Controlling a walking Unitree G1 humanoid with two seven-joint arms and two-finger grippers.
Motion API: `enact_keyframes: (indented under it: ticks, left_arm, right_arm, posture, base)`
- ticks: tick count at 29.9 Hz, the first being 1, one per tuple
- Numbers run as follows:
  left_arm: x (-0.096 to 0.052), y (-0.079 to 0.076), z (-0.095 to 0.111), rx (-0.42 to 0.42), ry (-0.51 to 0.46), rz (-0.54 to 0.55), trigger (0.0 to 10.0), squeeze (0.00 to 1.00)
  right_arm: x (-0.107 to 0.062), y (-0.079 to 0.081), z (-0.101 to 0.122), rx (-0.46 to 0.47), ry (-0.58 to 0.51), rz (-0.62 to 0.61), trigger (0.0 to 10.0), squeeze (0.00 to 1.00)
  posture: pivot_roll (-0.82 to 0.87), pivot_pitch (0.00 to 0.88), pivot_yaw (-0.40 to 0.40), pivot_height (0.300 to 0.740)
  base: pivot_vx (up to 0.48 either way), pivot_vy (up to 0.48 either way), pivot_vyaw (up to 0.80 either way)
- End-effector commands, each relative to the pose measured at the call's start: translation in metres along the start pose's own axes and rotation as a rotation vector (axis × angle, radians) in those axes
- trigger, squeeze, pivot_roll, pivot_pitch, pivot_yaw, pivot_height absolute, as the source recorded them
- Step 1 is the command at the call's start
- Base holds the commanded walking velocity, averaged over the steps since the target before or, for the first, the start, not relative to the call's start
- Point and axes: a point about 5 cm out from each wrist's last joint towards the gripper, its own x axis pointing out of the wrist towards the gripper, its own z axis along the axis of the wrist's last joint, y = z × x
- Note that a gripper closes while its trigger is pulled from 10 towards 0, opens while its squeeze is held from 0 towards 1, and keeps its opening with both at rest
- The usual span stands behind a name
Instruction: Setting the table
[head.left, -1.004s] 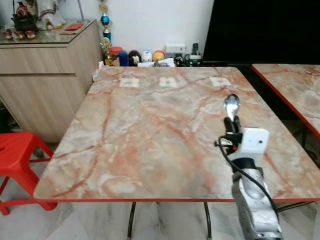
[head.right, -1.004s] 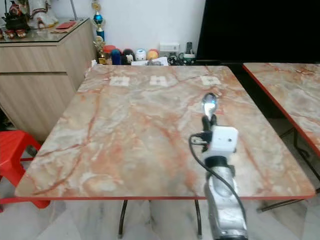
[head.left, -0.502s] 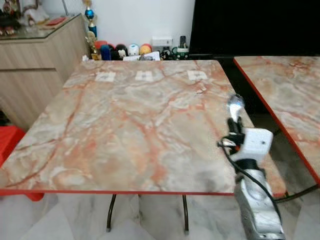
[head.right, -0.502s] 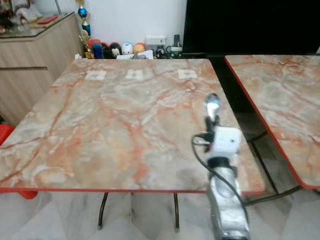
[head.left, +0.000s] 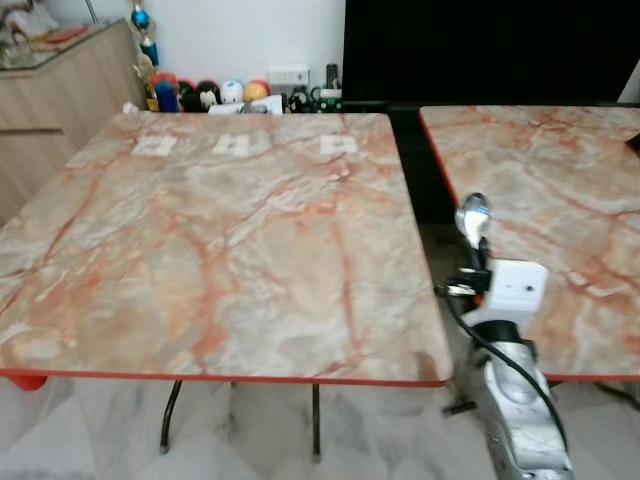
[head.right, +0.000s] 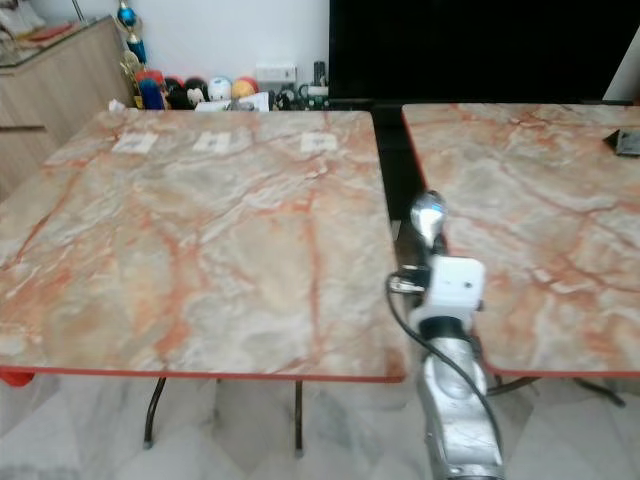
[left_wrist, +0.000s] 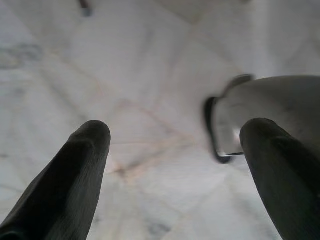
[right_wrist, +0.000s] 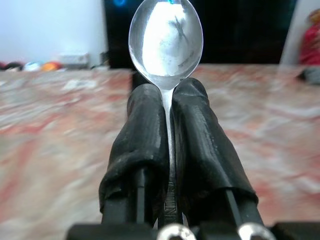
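The right gripper (head.left: 478, 250) was raised in front of the robot, its jaws pressed shut on the handle of a spoon (head.left: 472, 217). The spoon pointed forward, nearly level, with its shiny bowl beyond the black fingers (right_wrist: 145, 135), the handle pinched between them. From the head views it hung over the gap between two marbled surfaces, the larger surface (head.left: 200, 240) to the robot's left and the second surface (head.left: 560, 200) to its right, both edged in red. Three small pale squares (head.left: 233, 145) lay in a row near the far edge of the left surface. Beyond that edge, a row of small colourful figures (head.left: 205, 93) stood against the white wall, next to a wooden cabinet (head.left: 50, 90). The left gripper (left_wrist: 175, 150) hung low over the pale tiled floor (left_wrist: 125, 75), its jaws spread wide apart with nothing between them.
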Motion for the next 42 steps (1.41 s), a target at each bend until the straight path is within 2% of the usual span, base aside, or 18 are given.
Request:
enact_keyframes:
  ticks: [1,13,19,30,37,42]
  left_arm:
    - [-0.003,0.005,-0.011,-0.008,0.038,0.005,10.0,0.0]
    - [-0.002,0.008,-0.007,-0.016,0.029,0.005,10.0,0.0]
    - [-0.003,0.0,-0.01,-0.015,0.031,-0.005,10.0,0.0]
    - [-0.003,-0.002,-0.011,-0.009,0.038,-0.008,10.0,0.0]
    - [0.0,-0.02,-0.003,0.002,0.028,-0.029,10.0,0.0]
    - [0.0,-0.023,-0.003,0.006,0.028,-0.034,10.0,0.0]
  right_arm:
    - [0.002,0.008,0.008,0.01,-0.036,0.019,10.0,0.0]
    - [0.007,0.005,0.013,-0.001,-0.063,0.002,10.0,0.0]
    - [0.008,0.008,0.015,-0.003,-0.073,0.004,10.0,0.0]
    - [0.008,0.006,0.017,-0.007,-0.086,-0.002,10.0,0.0]
    - [0.009,0.005,0.019,-0.008,-0.097,-0.013,10.0,0.0]
    - [0.009,0.004,0.019,-0.009,-0.1,-0.017,10.0,0.0]
  posture:
    - [-0.01,0.077,0.004,0.74]
    - [-0.02,0.065,-0.006,0.74]
    - [-0.02,0.053,-0.008,0.74]
    - [-0.02,0.04,-0.007,0.74]
    - [-0.03,0.03,-0.004,0.74]
    - [-0.03,0.026,-0.002,0.74]
  base:
    - [0.0,-0.454,0.0]
    - [0.0,-0.457,0.0]
    - [0.0,-0.457,0.0]
    - [0.0,-0.456,0.0]
    - [0.0,-0.457,0.0]
    - [0.0,-0.457,0.0]
